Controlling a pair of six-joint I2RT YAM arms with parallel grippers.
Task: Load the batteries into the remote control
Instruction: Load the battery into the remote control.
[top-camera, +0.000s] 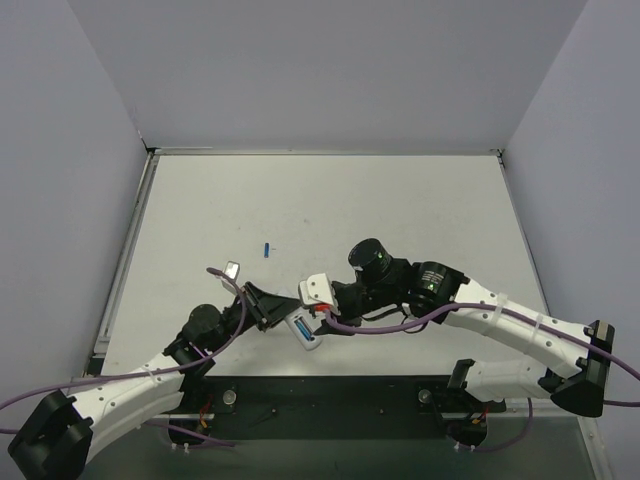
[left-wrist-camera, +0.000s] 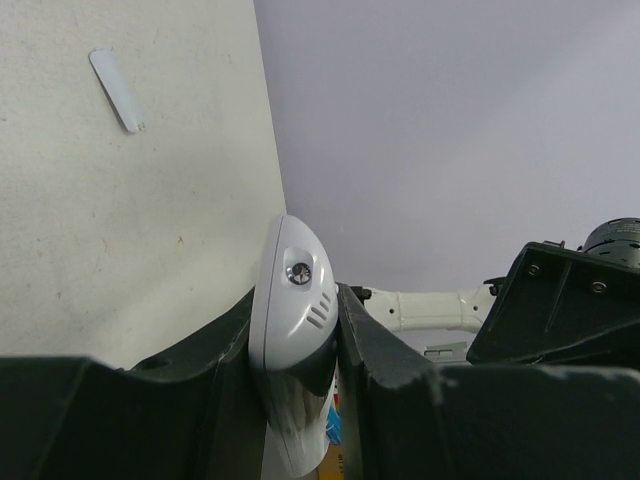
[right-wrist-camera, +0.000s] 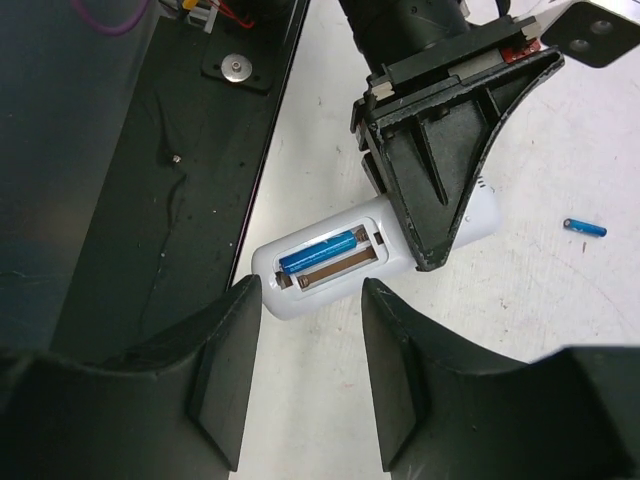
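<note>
Close to the table's (top-camera: 400, 200) front edge, the one remote control (right-wrist-camera: 330, 268) is pinched tight in the left gripper (right-wrist-camera: 440, 170), its back facing up. One blue battery (right-wrist-camera: 322, 250) sits in one of its two slots. The right gripper (right-wrist-camera: 312, 292) hangs over the remote's open end with its fingers partly open. Farther out, the second battery (top-camera: 267, 248) lies loose on the table.

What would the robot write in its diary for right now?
left gripper: shut on remote control | right gripper: open, empty | first battery: seated | second slot: empty | loose battery: on table
</note>
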